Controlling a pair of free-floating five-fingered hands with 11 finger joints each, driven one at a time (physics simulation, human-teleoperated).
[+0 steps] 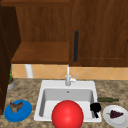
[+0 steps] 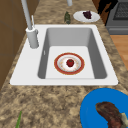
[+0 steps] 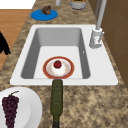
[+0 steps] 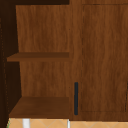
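Right hand [image 1: 95, 108] hovers at the sink's [image 1: 93, 86] front-right rim (finger state unclear), beside the grape plate [image 1: 110, 120].

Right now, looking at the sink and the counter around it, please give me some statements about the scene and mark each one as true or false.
1. A plate with a red rim lies in the sink basin. True.
2. The purple grapes lie on the blue plate. False: they lie on a white plate; the blue plate carries a brown piece of food.
3. A dark green bottle lies on the counter beside the white plate. True.
4. The black hand holds the faucet. False: it is at the sink's front right corner, near the white plate, away from the faucet.
5. The cabinet door above has a dark vertical handle. True.
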